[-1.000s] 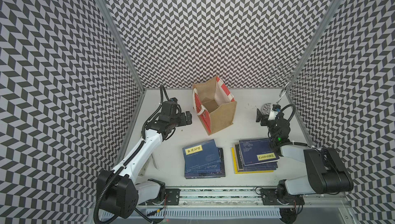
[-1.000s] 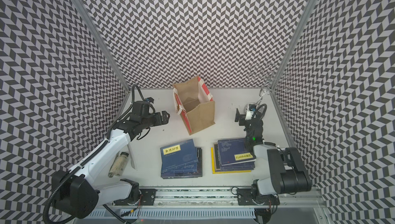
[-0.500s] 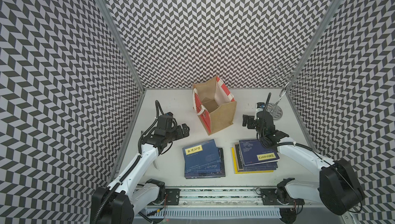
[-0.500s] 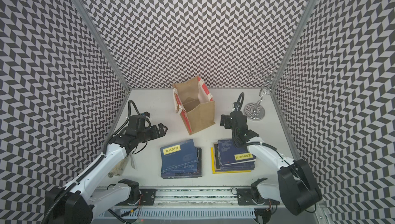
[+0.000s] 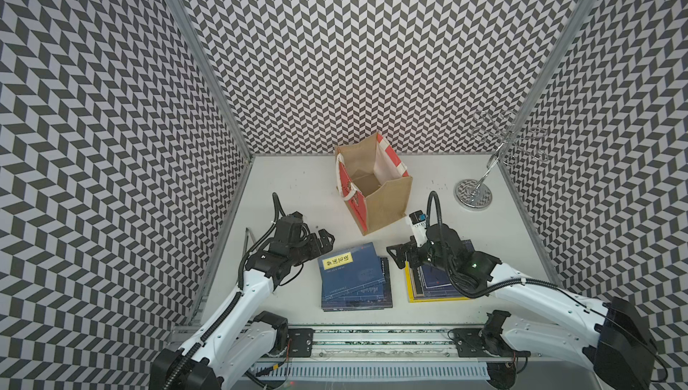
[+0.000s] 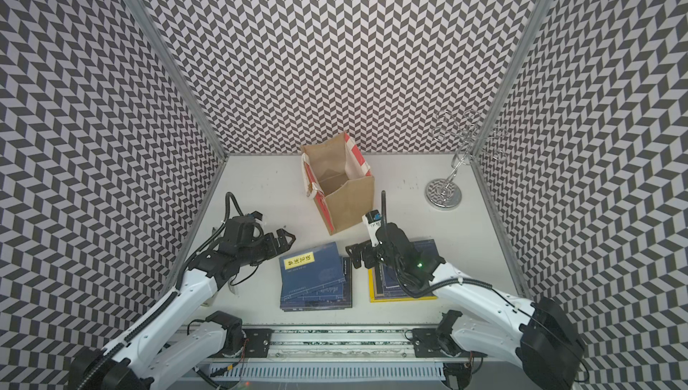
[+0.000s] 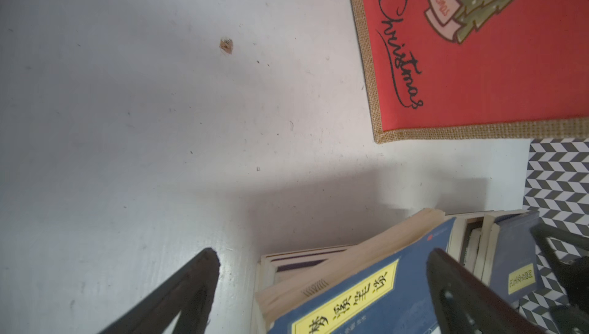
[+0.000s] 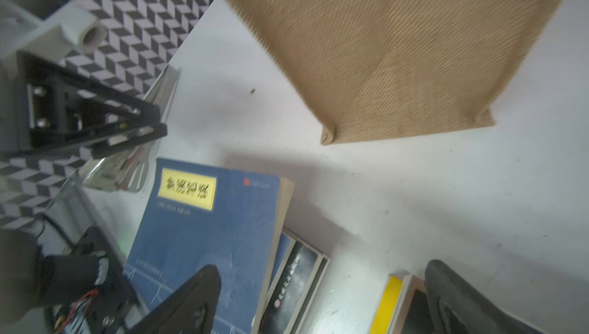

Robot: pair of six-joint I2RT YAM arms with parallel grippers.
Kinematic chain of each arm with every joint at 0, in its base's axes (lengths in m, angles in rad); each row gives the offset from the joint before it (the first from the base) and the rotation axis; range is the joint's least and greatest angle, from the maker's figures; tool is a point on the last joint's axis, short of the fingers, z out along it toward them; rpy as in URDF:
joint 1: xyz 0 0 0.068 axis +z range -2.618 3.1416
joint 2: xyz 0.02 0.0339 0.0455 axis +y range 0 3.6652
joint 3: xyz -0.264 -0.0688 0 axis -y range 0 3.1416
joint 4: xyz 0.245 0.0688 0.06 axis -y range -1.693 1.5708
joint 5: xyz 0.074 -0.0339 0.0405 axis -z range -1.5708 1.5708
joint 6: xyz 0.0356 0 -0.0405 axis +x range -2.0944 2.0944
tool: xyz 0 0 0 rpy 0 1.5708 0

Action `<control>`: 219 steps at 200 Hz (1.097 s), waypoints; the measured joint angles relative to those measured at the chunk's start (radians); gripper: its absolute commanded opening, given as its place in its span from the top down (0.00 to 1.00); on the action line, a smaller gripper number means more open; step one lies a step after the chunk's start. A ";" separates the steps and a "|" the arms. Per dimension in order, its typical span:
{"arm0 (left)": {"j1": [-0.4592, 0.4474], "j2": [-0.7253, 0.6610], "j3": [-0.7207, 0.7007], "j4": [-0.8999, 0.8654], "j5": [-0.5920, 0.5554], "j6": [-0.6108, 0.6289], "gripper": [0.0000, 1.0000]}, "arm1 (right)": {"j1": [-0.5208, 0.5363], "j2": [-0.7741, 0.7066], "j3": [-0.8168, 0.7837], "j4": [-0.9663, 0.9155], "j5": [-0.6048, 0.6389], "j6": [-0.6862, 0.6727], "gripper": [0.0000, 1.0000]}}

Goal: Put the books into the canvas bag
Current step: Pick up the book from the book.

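Hovering beside two book stacks, left hand and right hand spread empty, canvas bag upright

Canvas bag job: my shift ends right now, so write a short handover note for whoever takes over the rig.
Left gripper: open, empty, beside the near-left stack of books.
Right gripper: open, empty, at the far corner of the right stack, between the two stacks.
Canvas bag: upright at mid-table, mouth open; no book visible inside.
Done: nothing bagged or gripped.
Left: pick up every book from both stacks and put it in the bag.
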 measured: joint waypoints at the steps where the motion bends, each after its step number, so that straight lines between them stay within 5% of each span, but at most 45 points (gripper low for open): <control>1: -0.002 0.000 0.000 0.000 0.000 0.000 0.01 | 0.002 0.000 -0.002 0.000 -0.005 0.000 0.01; 59: -0.119 -0.023 -0.006 -0.047 -0.027 -0.083 0.00 | 0.040 0.008 -0.024 0.073 -0.166 -0.008 0.03; 141: -0.206 -0.100 -0.014 -0.188 -0.165 -0.216 0.01 | 0.077 0.053 -0.035 0.135 -0.235 -0.017 0.03; 219: -0.259 -0.083 -0.019 -0.195 -0.112 -0.236 0.00 | 0.084 0.101 -0.049 0.176 -0.264 -0.025 0.03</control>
